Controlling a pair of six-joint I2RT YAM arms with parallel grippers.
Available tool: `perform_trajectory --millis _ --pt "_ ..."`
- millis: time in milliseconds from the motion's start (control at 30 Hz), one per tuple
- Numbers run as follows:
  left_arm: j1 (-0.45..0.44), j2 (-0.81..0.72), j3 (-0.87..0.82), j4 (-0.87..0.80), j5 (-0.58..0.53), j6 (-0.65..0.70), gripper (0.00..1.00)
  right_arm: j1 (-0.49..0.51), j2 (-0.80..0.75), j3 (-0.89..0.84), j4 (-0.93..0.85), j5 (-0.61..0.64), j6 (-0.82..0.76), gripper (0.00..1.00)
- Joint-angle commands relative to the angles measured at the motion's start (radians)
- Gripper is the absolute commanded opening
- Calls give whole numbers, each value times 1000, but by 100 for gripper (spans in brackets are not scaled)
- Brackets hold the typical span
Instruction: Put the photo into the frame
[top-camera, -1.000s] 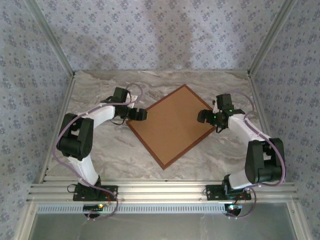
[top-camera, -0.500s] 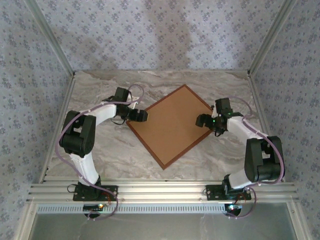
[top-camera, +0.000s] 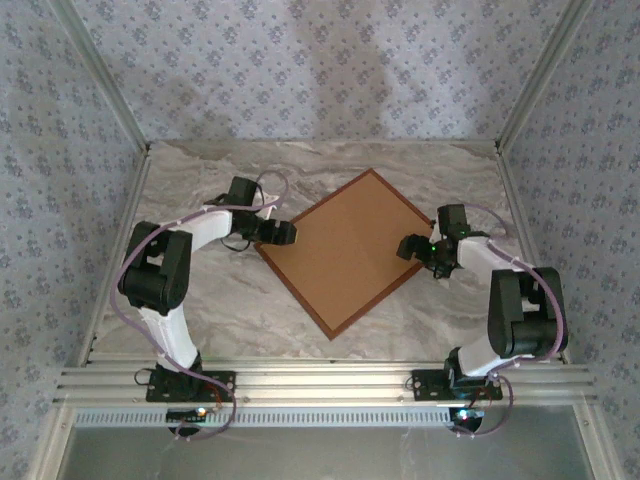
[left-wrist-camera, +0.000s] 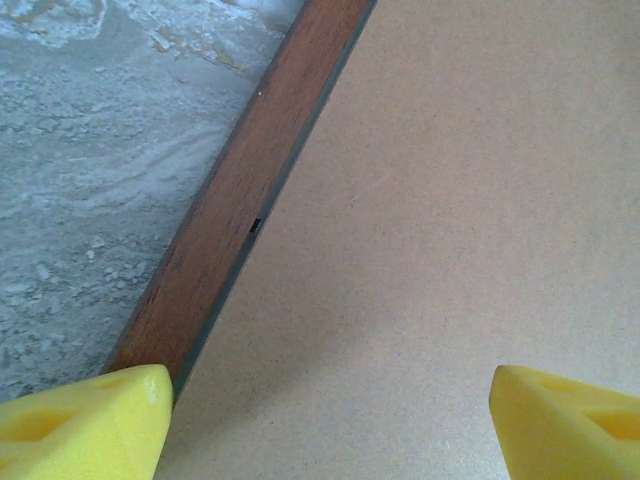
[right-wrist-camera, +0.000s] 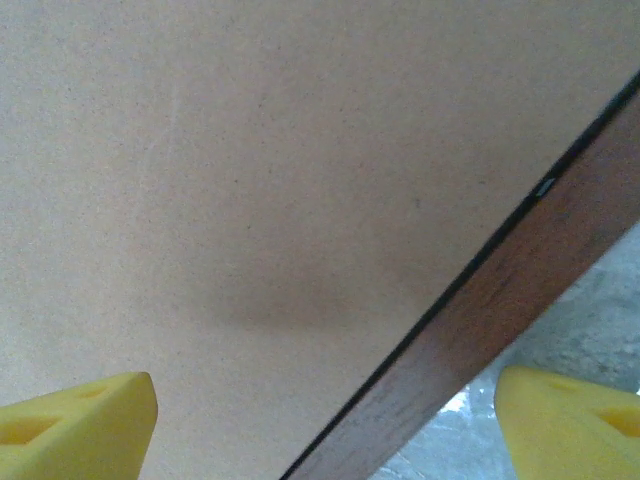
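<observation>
The frame (top-camera: 296, 291), a thin reddish-brown wooden rectangle, lies flat on the marble table, turned like a diamond. A plain brown backing board (top-camera: 345, 250) fills it. The photo is hidden. My left gripper (top-camera: 285, 232) is open low over the frame's left corner. In the left wrist view its yellow fingertips (left-wrist-camera: 90, 425) stand wide apart, one at the wooden rail (left-wrist-camera: 230, 210) and the other over the board (left-wrist-camera: 450, 200). My right gripper (top-camera: 407, 246) is open over the right edge. Its fingertips (right-wrist-camera: 75, 425) straddle the rail (right-wrist-camera: 500, 300), with board (right-wrist-camera: 250, 150) on one side and table on the other.
Patterned walls and metal posts (top-camera: 118, 100) enclose the marble table (top-camera: 210, 290) on three sides. An aluminium rail (top-camera: 320, 385) runs along the near edge by the arm bases. Bare marble lies all round the frame.
The right gripper has slid a little toward the near side along the frame's right edge. The frame has shifted slightly. The left gripper has barely moved, its jaws a touch narrower.
</observation>
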Motion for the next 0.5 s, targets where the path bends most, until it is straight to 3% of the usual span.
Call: perform_trajectory --millis 0,467 --pt "-25 -4 -43 -33 83 -3 83 3 24 -10 33 -40 32 89" --pt "-106 -39 -126 -47 173 12 80 30 105 55 93 -126 44 86"
